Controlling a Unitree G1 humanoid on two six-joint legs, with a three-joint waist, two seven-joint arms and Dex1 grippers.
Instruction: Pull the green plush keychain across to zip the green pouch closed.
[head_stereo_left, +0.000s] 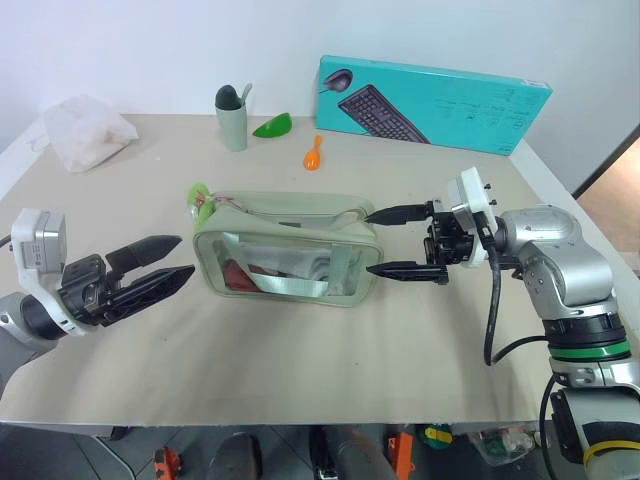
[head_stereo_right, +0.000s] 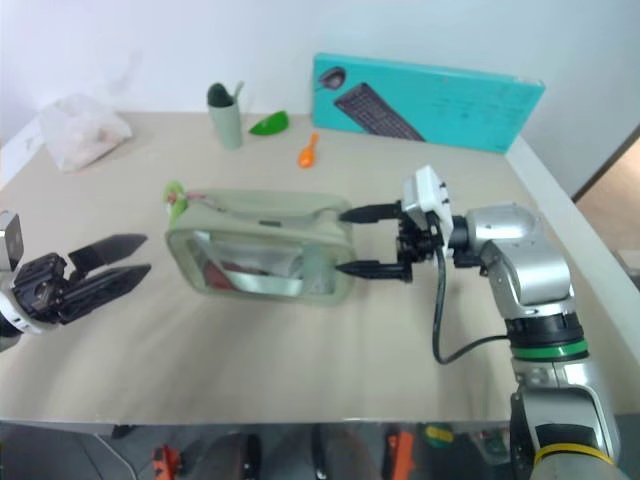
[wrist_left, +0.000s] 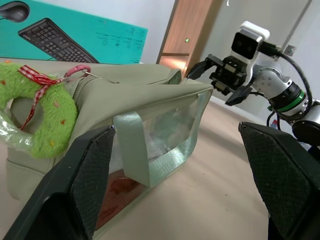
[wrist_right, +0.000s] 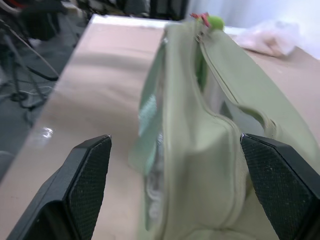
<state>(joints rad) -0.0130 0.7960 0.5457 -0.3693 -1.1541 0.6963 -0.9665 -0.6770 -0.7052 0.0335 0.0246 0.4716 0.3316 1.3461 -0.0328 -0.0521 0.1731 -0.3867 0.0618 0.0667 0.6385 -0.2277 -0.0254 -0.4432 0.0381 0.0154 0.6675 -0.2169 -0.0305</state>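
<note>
The pale green pouch (head_stereo_left: 285, 245) lies in the middle of the table, its clear front panel facing me. The fuzzy green plush keychain (wrist_left: 42, 117) hangs at the pouch's left end, tied with a red checked ribbon. My left gripper (head_stereo_left: 186, 256) is open just left of the pouch, pointing at that end with a small gap to it. My right gripper (head_stereo_left: 372, 242) is open at the pouch's right end, one fingertip above and one below the end wall, holding nothing. In the right wrist view the zipper line runs along the pouch top to the keychain (wrist_right: 215, 21) at the far end.
A teal keyboard box (head_stereo_left: 430, 100) leans against the back wall. A white plastic bag (head_stereo_left: 85, 130) sits at the back left. A grey-green cup (head_stereo_left: 232, 120), a glossy green leaf piece (head_stereo_left: 272, 125) and an orange spoon (head_stereo_left: 313, 153) lie behind the pouch.
</note>
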